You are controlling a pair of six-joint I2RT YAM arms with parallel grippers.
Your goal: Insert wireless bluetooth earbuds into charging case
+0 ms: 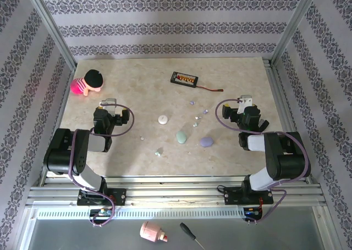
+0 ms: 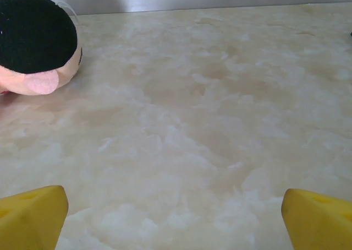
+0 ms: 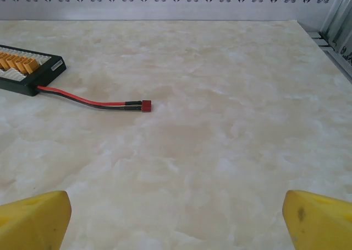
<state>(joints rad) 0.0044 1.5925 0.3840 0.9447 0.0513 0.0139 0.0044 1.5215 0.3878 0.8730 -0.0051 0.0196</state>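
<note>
Three pebble-like charging cases lie mid-table: a white one (image 1: pixel 163 119), a mint-green one (image 1: pixel 181 136) and a lavender one (image 1: pixel 206 142). Tiny earbuds are scattered around them, among them a lavender one (image 1: pixel 192 103), whitish bits (image 1: pixel 196 118) and a greenish one (image 1: pixel 159 150). My left gripper (image 1: pixel 108 103) rests to the left of the cases, open, its yellow fingertips (image 2: pixel 33 217) wide apart over bare table. On the right, my right gripper (image 1: pixel 246 100) is also open, with nothing between its yellow fingertips (image 3: pixel 319 219).
A pink doll with a black cap (image 1: pixel 88 83) lies at the back left, close ahead of the left gripper (image 2: pixel 36 46). A black board (image 1: pixel 183 79) with a red wire (image 3: pixel 93 102) sits at the back centre. A metal frame rail (image 3: pixel 330 30) borders the table's right side.
</note>
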